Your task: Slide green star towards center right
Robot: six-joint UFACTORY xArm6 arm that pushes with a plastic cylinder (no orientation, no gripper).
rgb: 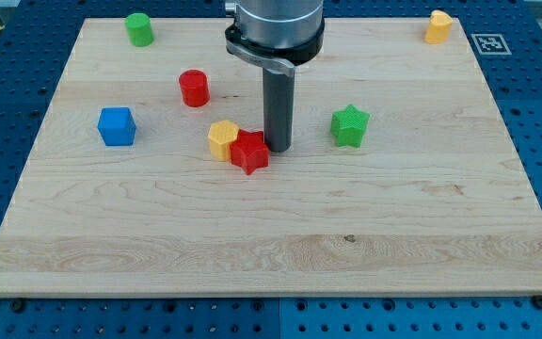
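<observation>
On the pale wooden board (271, 245), reading from the view's left, a blue plastic cube (117, 126) sits alone near the left edge, with a green cylinder block (139, 29) up by the view's top and a red cylinder block (194, 88) below and to the right of it. Next comes a touching pair: a yellow block (222, 138) (its shape is hard to make out, perhaps a hexagon) and a red star block (249, 152).

My tip (278, 149) stands just to the right of the red star, touching it or very nearly so; the angle does not settle which. It is a bare rod with nothing to open or close and it holds nothing.

The green star block (350, 126) lies a little right of the board's middle, clearly apart from my tip on its right. A yellow block (438, 26) rests far off in the top right corner.

By my judgement the push has not begun: the green star is not yet contacted, and it still has the right-hand stretch of board to cross. My tip is already on its left, so a rightward sweep looks like the move left to do.
</observation>
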